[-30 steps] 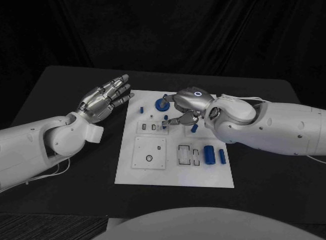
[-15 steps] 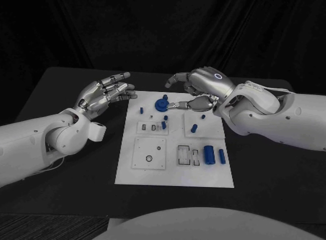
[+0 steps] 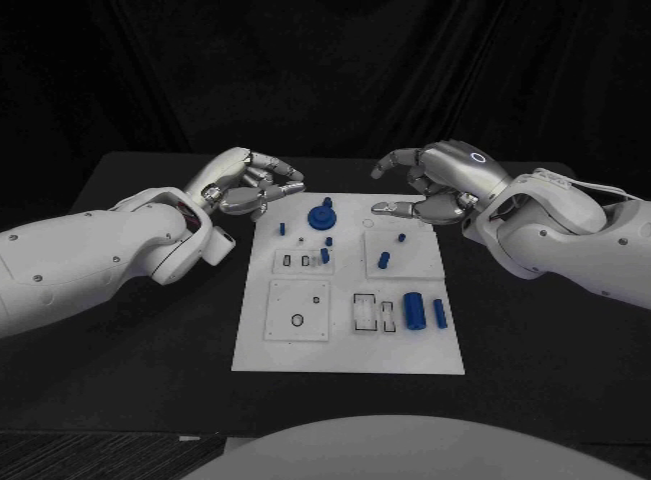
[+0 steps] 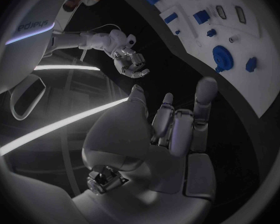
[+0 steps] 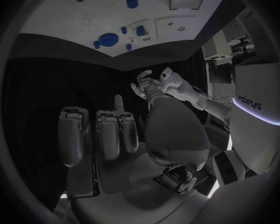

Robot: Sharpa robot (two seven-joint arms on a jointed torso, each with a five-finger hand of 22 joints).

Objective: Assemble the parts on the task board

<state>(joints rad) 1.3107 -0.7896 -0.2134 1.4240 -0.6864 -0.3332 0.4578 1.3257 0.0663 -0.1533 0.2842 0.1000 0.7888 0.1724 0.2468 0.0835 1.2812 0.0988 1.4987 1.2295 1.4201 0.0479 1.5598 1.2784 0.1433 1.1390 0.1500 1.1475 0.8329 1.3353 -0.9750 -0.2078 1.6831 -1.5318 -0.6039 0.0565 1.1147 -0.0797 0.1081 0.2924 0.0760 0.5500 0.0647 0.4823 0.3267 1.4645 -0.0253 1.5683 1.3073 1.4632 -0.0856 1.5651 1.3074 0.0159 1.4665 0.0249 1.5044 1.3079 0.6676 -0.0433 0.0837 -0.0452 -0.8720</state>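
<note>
Hands are hovering over the far end of the black table (image 3: 152, 340), one at each far corner of the white board (image 3: 268, 350). The left hand (image 3: 246, 187) is holding nothing, its fingers curling loosely inward beside the board's far left corner. The right hand (image 3: 438, 185) is holding nothing too, fingers bent and apart above the far right corner. Blue parts are lying on the board: a round knob (image 3: 322, 216) near the far edge, small pegs (image 3: 384, 260) mid-board, and two cylinders (image 3: 416, 311) toward the near right.
</note>
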